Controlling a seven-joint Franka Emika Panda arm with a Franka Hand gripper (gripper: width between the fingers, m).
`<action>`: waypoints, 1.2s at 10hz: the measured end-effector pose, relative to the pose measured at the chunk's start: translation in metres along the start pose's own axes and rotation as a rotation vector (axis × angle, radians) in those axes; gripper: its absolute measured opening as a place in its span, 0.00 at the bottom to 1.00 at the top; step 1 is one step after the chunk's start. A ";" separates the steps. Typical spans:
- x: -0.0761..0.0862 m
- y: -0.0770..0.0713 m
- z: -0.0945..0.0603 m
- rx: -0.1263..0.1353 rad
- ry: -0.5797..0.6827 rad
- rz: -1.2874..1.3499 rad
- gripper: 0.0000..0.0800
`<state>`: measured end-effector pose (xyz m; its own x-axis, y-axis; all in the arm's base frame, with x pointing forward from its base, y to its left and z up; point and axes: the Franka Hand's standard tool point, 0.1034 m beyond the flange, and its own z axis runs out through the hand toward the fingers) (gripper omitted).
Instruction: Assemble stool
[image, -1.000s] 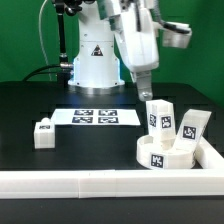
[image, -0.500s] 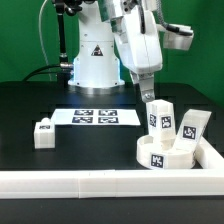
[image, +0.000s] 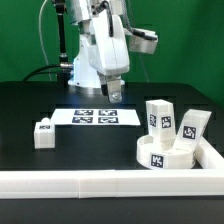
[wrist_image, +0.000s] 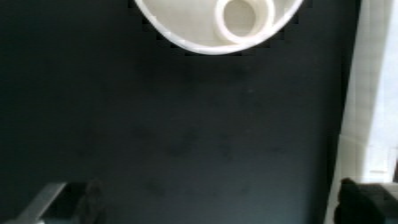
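The stool's round seat (image: 163, 153) lies low at the exterior view's right, against the rail corner. One blocky white leg stands upright at it and another leans at a slant, tags facing the camera. A third leg (image: 42, 133) lies alone at the exterior view's left. My gripper (image: 113, 96) hangs open above the bare table in front of the marker board (image: 95, 116), well apart from every stool part. In the wrist view my gripper (wrist_image: 210, 205) has only dark table between its two dark fingertips (wrist_image: 50, 204).
A long white L-shaped rail (image: 90, 182) runs along the front edge and up the right side. The robot's white base (image: 95, 65) stands behind the marker board. The wrist view holds a white rounded shape with an oval hole (wrist_image: 187, 22) and a white strip (wrist_image: 375, 110).
The arm has swung to the exterior view's left, from above the legs at the seat to above the bare table in front of the marker board. The jaws stay open and empty. No stool part moved.
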<state>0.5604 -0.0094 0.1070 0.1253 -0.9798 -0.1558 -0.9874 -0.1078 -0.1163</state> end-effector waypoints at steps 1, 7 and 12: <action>0.000 0.000 0.000 0.000 0.000 -0.008 0.81; 0.005 0.004 0.012 -0.123 0.036 -0.813 0.81; 0.019 0.011 0.015 -0.133 0.034 -1.222 0.81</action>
<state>0.5533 -0.0272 0.0884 0.9739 -0.2266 0.0115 -0.2254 -0.9720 -0.0666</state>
